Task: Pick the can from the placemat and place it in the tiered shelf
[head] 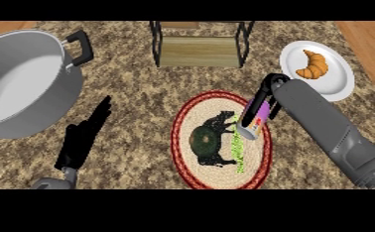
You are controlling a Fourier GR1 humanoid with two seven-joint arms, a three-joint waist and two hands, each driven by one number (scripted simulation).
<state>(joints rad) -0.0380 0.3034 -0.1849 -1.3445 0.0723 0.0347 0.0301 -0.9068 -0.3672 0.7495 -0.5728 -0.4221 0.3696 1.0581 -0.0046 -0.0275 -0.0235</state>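
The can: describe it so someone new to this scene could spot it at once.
Start at the round woven placemat with the red rim, below the tiered shelf. At its right edge, the right hand curls round the can, held tilted. It is the only cylinder there, with a purple, white and red label and a grey end.

A large grey metal pot with a black handle stands at the left of the speckled brown desk. Well apart, at the right, a croissant lies on a white plate.
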